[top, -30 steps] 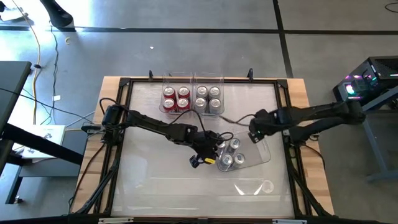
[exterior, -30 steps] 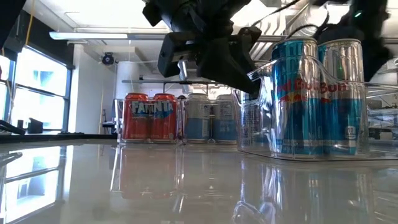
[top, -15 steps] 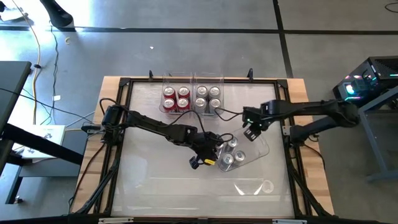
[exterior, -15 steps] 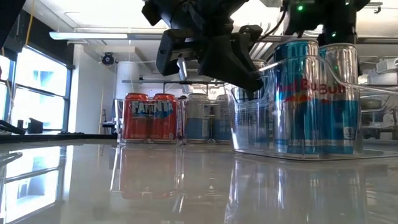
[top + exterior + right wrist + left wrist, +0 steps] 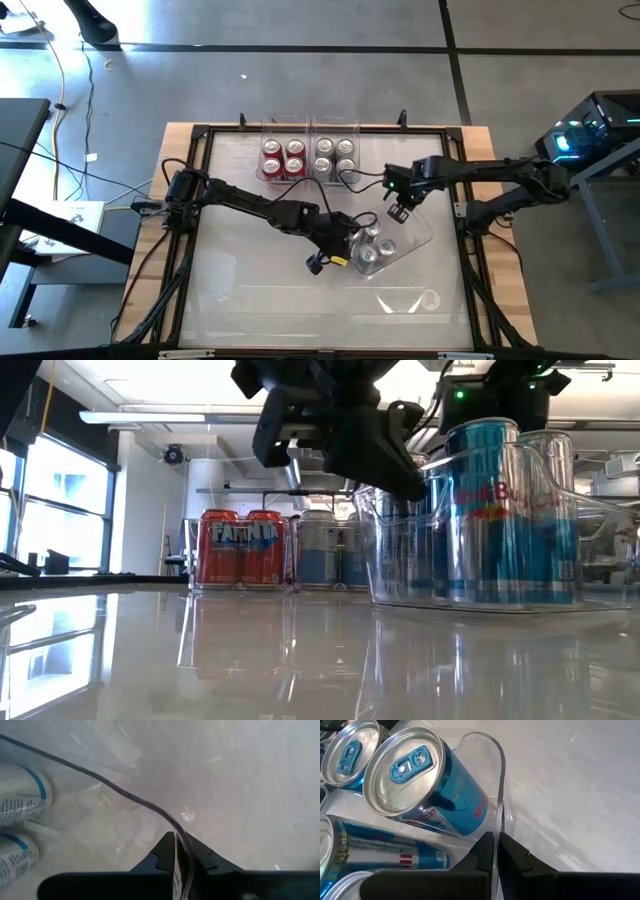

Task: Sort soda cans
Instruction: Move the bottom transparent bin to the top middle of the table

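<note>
Glossy table [image 5: 250,300], clear bin [image 5: 415,245] (rim pinched by both claws), cylindrical blue cans [image 5: 368,245].

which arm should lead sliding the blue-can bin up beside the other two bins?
Likely right. The right gripper pinches the bin wall on the side nearer the back bins; the left gripper holds the nearer wall.

Cans [image 5: 368,247] in bin [image 5: 420,240], mid-table

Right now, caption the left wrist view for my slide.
Left tool clamped on the clear bin's wall, blue Red Bull cans standing inside.
</note>
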